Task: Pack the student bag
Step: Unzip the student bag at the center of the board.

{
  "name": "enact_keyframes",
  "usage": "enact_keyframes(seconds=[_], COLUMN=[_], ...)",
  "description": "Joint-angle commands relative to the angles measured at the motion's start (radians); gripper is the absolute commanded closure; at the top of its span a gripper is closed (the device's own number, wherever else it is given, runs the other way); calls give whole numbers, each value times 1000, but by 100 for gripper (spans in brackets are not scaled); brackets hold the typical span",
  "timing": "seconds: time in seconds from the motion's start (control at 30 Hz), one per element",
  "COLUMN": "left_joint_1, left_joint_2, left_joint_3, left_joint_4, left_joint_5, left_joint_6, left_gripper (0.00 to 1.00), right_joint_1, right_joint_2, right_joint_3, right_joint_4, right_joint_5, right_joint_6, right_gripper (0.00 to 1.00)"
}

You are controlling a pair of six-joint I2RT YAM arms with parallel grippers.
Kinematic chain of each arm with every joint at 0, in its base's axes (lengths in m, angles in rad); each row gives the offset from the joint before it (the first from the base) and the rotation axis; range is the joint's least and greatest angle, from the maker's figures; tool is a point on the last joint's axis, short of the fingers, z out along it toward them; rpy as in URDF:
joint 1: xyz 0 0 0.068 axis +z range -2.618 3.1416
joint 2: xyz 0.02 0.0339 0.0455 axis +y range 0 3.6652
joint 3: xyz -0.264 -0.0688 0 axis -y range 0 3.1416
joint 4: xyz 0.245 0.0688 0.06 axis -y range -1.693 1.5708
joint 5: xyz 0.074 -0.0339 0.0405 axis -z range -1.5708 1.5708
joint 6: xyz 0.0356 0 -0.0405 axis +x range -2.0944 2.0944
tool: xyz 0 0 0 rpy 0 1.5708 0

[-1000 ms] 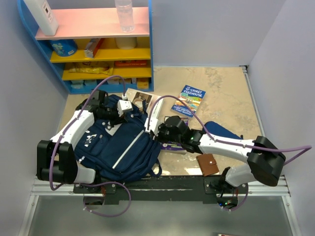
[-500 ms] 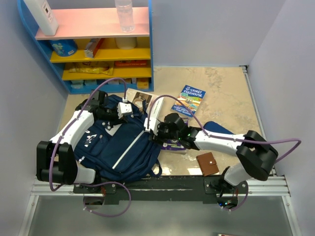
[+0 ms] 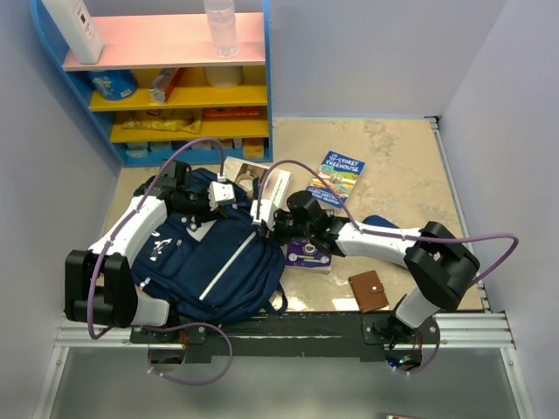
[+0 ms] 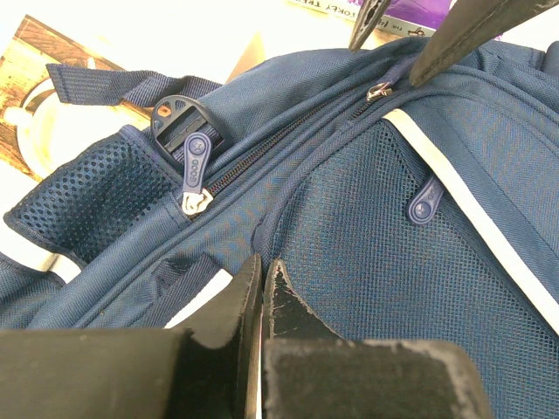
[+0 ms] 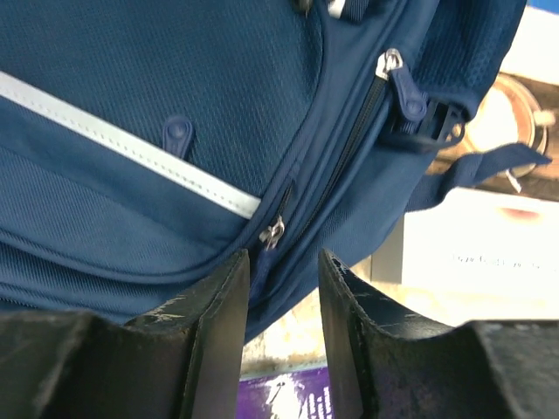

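Note:
The student bag (image 3: 210,262), navy with grey stripes, lies flat at the front left of the table. My left gripper (image 3: 238,202) rests on its top end. In the left wrist view its jaws (image 4: 262,262) are shut, pinching a fold of the bag's fabric (image 4: 393,227) beside a white stripe. My right gripper (image 3: 262,225) sits at the bag's right edge. In the right wrist view it (image 5: 284,257) is open, a finger on each side of a metal zipper slider (image 5: 272,234) with a navy pull hanging between them, not clamped. A second zipper pull (image 5: 406,92) lies farther up.
A purple book (image 3: 310,255) lies under the right arm, a brown wallet (image 3: 369,291) near the front edge, a colourful book (image 3: 334,177) farther back, and a navy pencil case (image 3: 384,229) behind the arm. A blue shelf unit (image 3: 166,87) stands at the back left.
The right arm has reached farther left and back along the bag's edge, and its jaws widened slightly. The left arm and the bag have stayed put.

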Motion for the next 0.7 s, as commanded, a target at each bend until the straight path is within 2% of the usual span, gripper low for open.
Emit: enact_keyframes(seconds=[0.0, 0.3, 0.67], left_joint_1=[-4, -4, -4], left_joint_2=[4, 4, 11], left_joint_3=[-3, -2, -11], left_joint_4=[-44, -34, -7], left_joint_5=[56, 41, 41], left_joint_6=[19, 9, -16], left_gripper=[100, 100, 100], right_joint_1=[2, 0, -1], right_joint_2=[21, 67, 33], right_joint_3=[51, 60, 20], right_joint_4=[34, -3, -25], right_joint_5=[-43, -77, -92], right_joint_6=[-19, -16, -1], right_gripper=[60, 64, 58])
